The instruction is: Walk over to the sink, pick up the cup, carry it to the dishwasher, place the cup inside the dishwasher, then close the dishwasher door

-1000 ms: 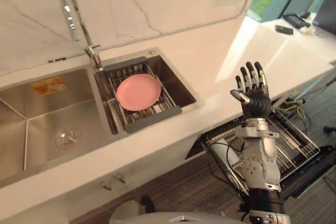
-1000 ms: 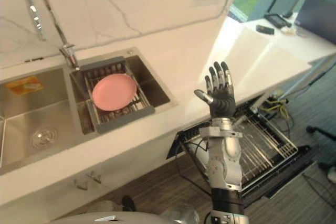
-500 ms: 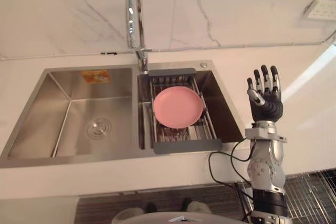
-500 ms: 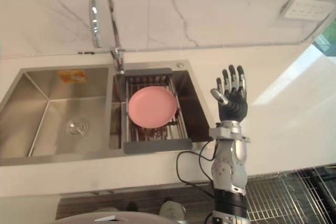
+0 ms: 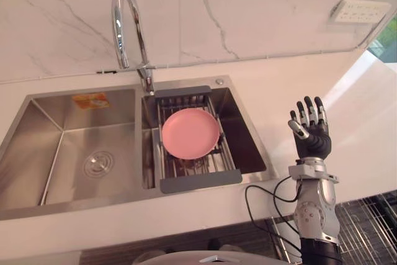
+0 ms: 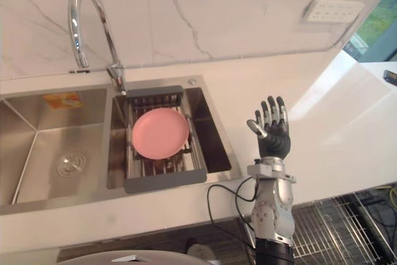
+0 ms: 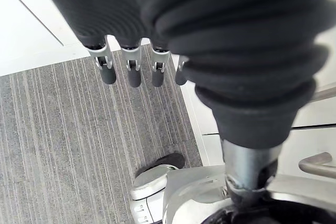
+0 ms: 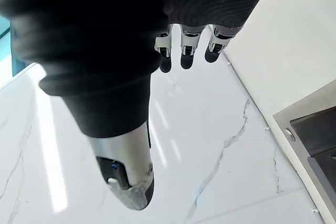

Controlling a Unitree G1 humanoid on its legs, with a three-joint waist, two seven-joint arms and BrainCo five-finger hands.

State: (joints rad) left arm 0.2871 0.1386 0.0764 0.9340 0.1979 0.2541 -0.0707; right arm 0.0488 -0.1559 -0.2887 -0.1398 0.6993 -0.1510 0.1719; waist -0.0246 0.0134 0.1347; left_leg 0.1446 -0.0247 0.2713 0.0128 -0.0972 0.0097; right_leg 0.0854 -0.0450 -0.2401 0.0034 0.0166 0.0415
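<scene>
While right hand (image 5: pixel 312 141) hovers spread, empty, pink plate (image 5: pixel 190 133) lies on rack (image 5: pixel 200 181) in sink (image 5: pixel 37 147); left hand (image 7: pixel 131 71) relaxed

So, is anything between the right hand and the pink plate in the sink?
Nothing visible does. The right hand is raised open over the counter beside the sink; the pink plate lies uncovered on the rack, with the faucet behind it.

One sink (image 5: pixel 37 130), one tap (image 5: pixel 126 23), one pink plate (image 5: pixel 190 133)
</scene>
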